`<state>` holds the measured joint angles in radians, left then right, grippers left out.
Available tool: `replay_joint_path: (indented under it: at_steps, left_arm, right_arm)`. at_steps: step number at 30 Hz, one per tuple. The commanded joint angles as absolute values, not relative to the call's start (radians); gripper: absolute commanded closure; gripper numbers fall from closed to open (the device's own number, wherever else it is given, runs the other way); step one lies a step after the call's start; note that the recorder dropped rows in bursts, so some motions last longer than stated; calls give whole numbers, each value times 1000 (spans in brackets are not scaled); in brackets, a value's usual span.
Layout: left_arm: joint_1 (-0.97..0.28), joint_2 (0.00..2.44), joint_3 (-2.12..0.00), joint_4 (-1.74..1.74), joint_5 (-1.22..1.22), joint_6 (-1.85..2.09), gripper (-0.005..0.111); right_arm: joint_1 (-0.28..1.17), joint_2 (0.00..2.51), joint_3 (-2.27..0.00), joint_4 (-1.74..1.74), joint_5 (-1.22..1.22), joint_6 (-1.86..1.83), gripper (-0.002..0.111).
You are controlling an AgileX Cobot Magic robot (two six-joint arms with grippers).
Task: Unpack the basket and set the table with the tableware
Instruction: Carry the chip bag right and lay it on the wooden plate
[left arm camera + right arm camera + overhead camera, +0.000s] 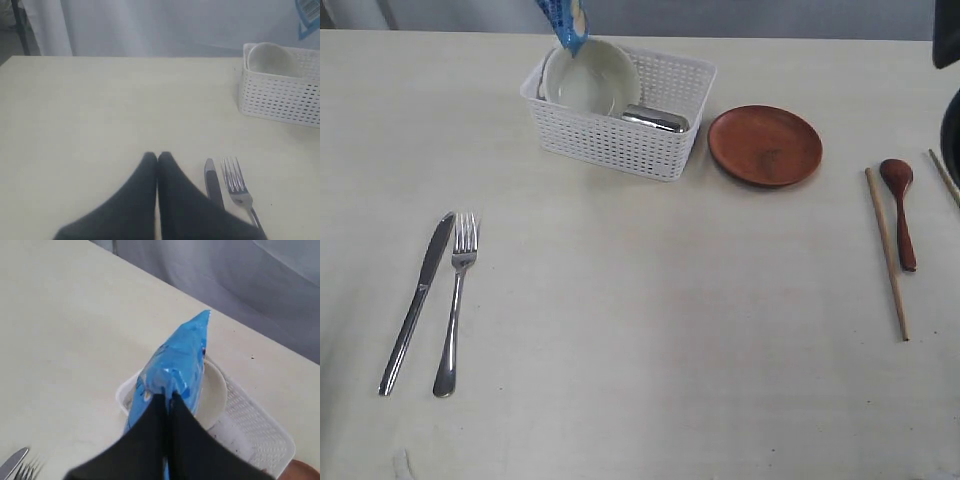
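The basket (620, 145) was perforated white plastic; knife (416, 300), fork (453, 310) and cup (656, 119) gleamed as polished metal; the bag (172, 365) was glossy blue film; the surface (650, 340) looked matt and smooth.

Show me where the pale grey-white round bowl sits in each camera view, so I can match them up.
Exterior view: the pale grey-white round bowl is at top centre, in the left end of the white perforated plastic basket, below the blue bag.
Left wrist view: inside the basket's end, beyond the steel fork.
Right wrist view: partly hidden behind the blue bag.
Shared landmark: the basket.
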<state>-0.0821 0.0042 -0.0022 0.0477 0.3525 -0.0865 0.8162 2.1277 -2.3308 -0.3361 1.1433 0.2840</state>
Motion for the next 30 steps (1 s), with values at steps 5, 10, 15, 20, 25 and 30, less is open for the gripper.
replay_joint_path:
  at_steps: [5,10,15,20,25,30]
  left_arm:
    - [-79,0,0,55,343,-83,107]
    - [-79,0,0,55,343,-83,107]
    - [-79,0,0,55,343,-83,107]
    - [-79,0,0,55,343,-83,107]
    - [-79,0,0,55,343,-83,107]
    - [-79,0,0,55,343,-83,107]
  right_arm:
    - [830,2031,-2266,-413,1221,205,109]
    - [828,1809,-1960,-632,1221,168,109]
    - [666,1655,-1595,-740,1096,175,109]
    - [494,1648,-1360,-698,809,187,109]
    - [455,1675,-1240,-708,510,178,109]
    - [455,1790,-1267,-843,514,174,109]
